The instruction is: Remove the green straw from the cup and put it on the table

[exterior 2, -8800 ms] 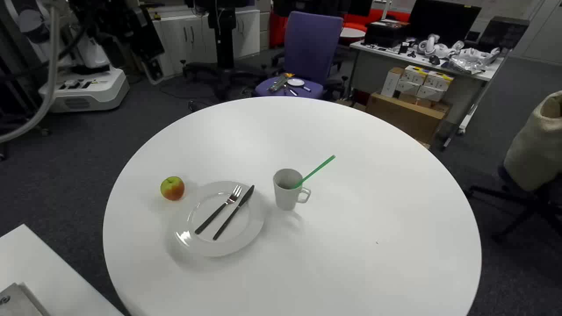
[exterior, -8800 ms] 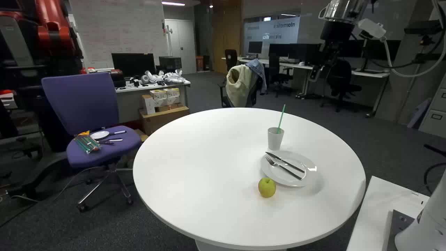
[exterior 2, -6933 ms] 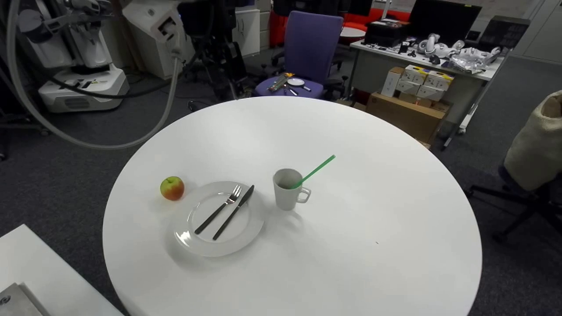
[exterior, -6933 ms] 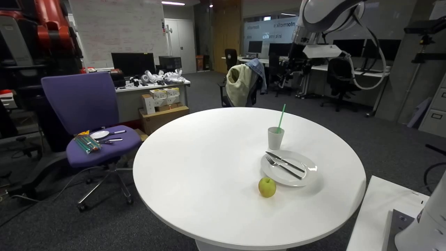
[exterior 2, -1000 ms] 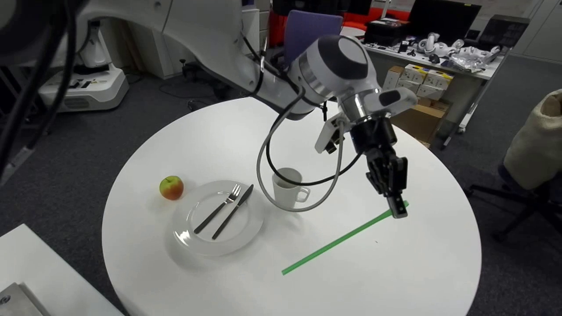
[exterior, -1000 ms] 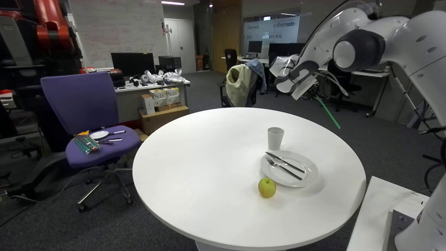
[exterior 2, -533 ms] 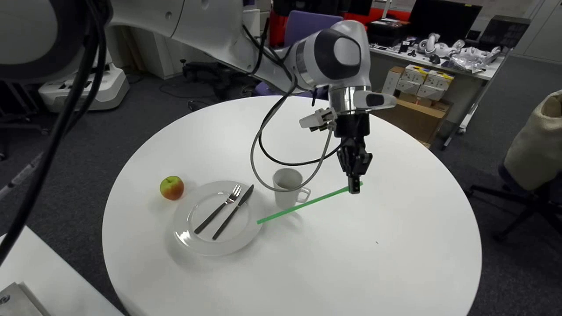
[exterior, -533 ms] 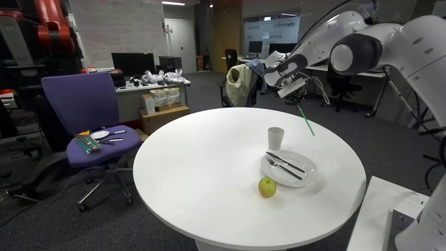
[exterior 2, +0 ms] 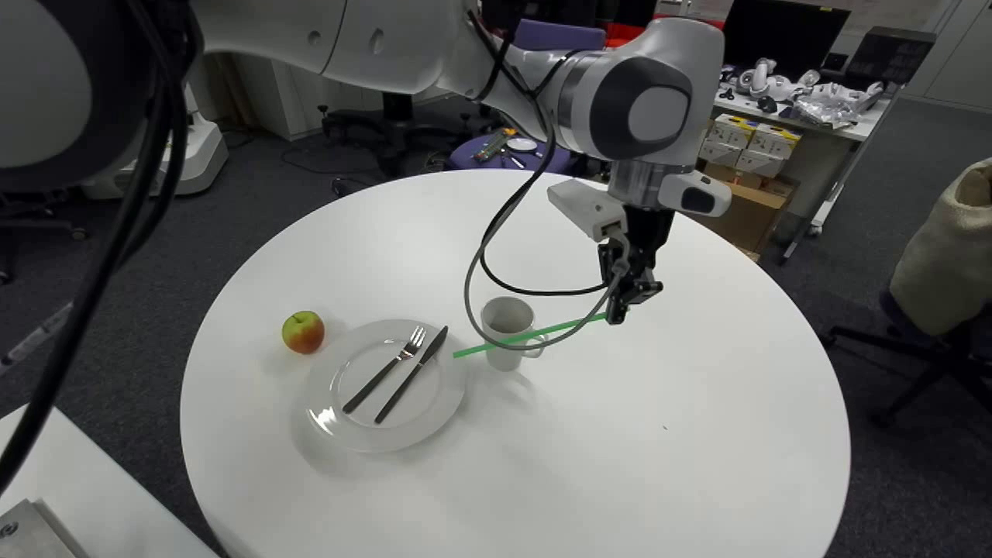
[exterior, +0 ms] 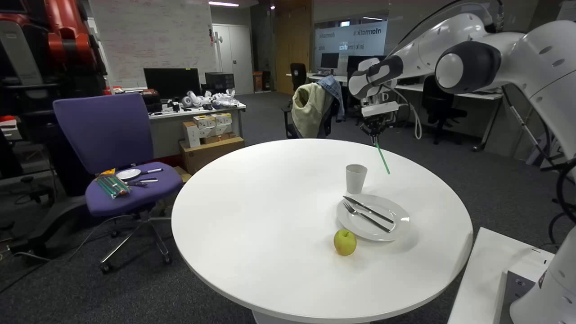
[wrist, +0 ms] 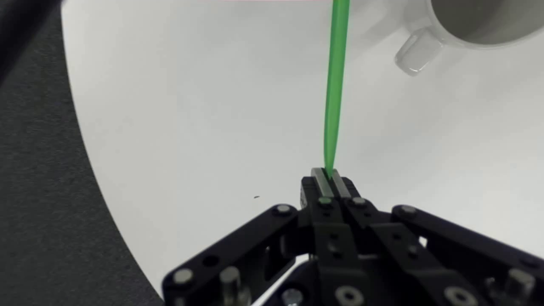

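The gripper (wrist: 327, 171) is nearly closed, pinching the green straw (wrist: 336, 80) near its top. In an exterior view, the straw slants down above the table (exterior: 265, 211), right of the cup (exterior: 356, 180).

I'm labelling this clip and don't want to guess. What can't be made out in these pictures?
Green straw, wrist view: far end cut off by the top edge; gripped end hidden by the gripper.
Cup: in an exterior view, its body hides its handle; in the wrist view, top and right edges crop it.
Dark speck on the table, wrist view: too small to identify.
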Robot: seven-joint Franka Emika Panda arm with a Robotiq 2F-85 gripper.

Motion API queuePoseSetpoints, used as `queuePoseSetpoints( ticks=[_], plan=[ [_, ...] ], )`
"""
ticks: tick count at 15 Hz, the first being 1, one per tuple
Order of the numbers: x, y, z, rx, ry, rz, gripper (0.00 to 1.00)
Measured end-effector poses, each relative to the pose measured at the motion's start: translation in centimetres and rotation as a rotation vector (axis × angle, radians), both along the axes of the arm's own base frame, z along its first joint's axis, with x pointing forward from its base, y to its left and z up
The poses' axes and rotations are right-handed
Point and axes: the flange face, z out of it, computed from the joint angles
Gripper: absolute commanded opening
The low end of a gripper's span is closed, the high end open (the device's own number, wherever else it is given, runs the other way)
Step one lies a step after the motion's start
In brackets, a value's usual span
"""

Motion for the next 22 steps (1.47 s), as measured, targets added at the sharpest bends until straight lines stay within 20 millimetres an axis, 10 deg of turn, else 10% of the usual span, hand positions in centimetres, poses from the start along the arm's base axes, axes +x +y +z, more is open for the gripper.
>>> queuePoseSetpoints(
  ticks=[8, 22],
  plan=[
    [-0.1, -1.9, 2.2, 0.263, -0.225, 0.190, 0.00],
    [-2.5, -1.7, 3.2, 0.375, -0.061, 0.323, 0.00]
  ],
)
